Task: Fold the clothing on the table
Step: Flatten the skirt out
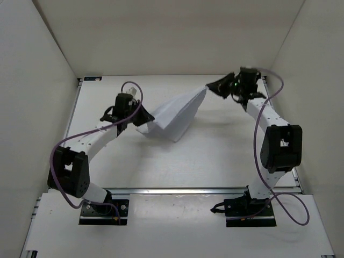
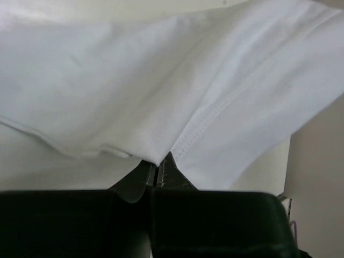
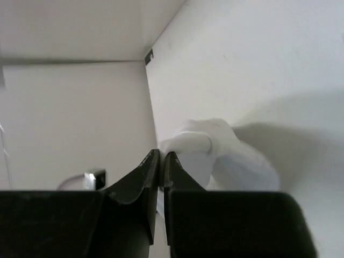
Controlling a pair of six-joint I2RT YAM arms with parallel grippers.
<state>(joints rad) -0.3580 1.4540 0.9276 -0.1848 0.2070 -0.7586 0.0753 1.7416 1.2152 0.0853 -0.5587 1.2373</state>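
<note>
Two claws, one cloth (image 1: 174,112), and it is strung between them over the table (image 1: 215,161). Its lower fold sags toward the surface, and the top view can't settle whether it touches. The left claw (image 1: 138,116) is clamped on the near-left corner. Its wrist camera shows the fingers (image 2: 137,183) pressed together on a stitched hem, with fabric filling the upper view and running off three edges. The right claw (image 1: 210,86) is at the far right, closed tight at the cloth's raised tip. From its wrist, the fingers (image 3: 137,180) meet just below a bunched white lump. The pinch itself is hard to make out, white fabric against white table and wall (image 3: 70,107). The cloth's underside is hidden.
</note>
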